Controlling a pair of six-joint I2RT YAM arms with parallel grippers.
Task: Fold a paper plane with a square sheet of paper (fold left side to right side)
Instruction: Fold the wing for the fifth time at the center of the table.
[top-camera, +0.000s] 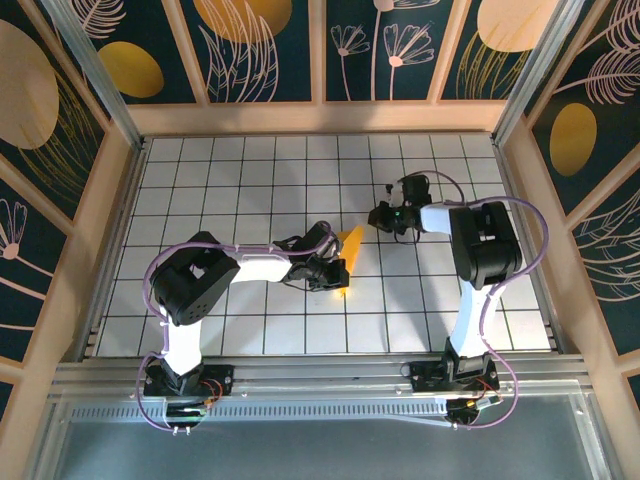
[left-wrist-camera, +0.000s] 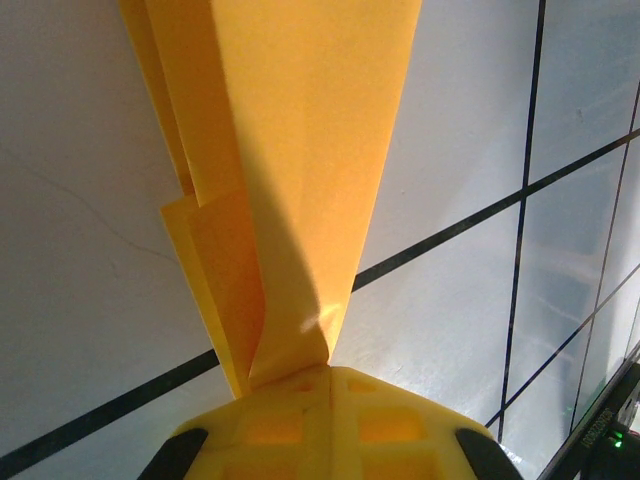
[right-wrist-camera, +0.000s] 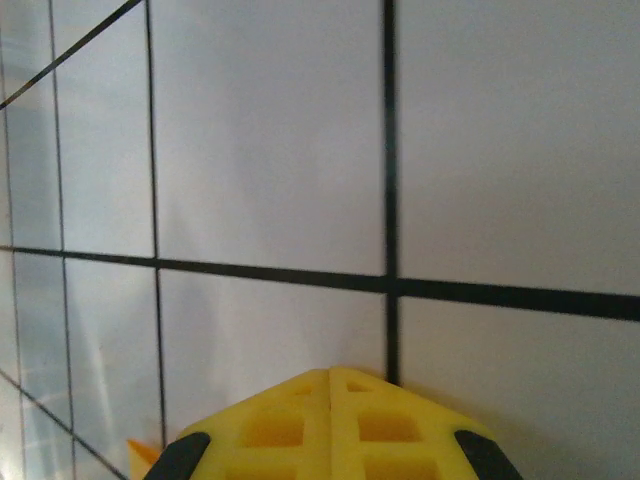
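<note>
The left gripper (left-wrist-camera: 330, 372) was clamped shut on the narrow end of the paper plane (left-wrist-camera: 300, 150), which widened away from the fingers. The gridded table (top-camera: 200, 170) lay bare on every side out to its wooden frame (top-camera: 320, 118), with the plane near its middle. The right gripper (right-wrist-camera: 330, 375), closed and empty, hung just right of the plane, apart from it.
</note>
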